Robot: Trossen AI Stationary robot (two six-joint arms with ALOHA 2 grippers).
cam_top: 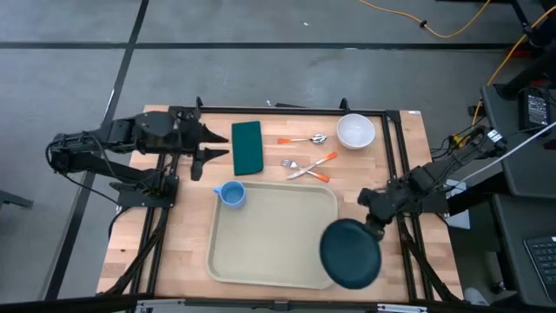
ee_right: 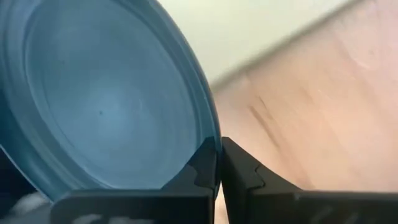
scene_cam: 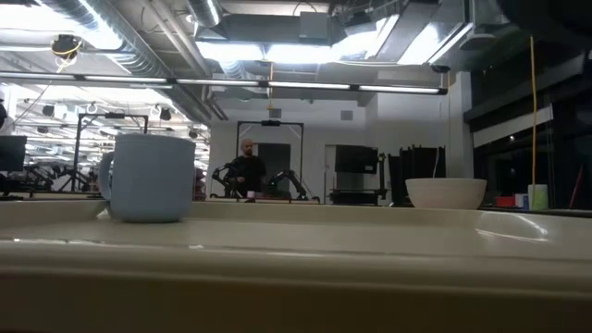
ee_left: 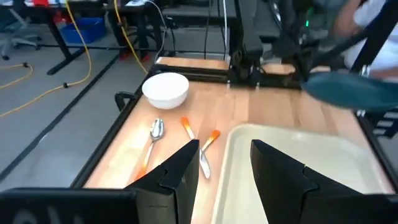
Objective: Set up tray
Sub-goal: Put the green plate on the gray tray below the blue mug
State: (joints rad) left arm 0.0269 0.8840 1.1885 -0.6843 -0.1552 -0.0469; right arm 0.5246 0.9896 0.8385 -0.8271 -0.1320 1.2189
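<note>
While the right tool (cam_top: 375, 228) pinches a dark plate's (cam_top: 350, 253) rim over the tray's (cam_top: 269, 248) corner, the left tool (cam_top: 208, 155) moves, part open, beside a green napkin (cam_top: 248, 146). Centered on the bench (cam_top: 174, 235), the tray carries a blue mug (cam_top: 231, 194).

You find no legible text, label, brand, number or sign in any of the four views. The tray (cam_top: 261, 248), the blue mug (cam_top: 231, 193), the white bowl (cam_top: 355, 130), the dark green napkin (cam_top: 248, 146) and the dark teal plate (cam_top: 350, 254) all present plain, unmarked surfaces. The orange-handled cutlery (cam_top: 306, 165) carries no marking you can read. In the low view, the screens and fittings in the room behind are too far off and too dim for you to make out any lettering.
</note>
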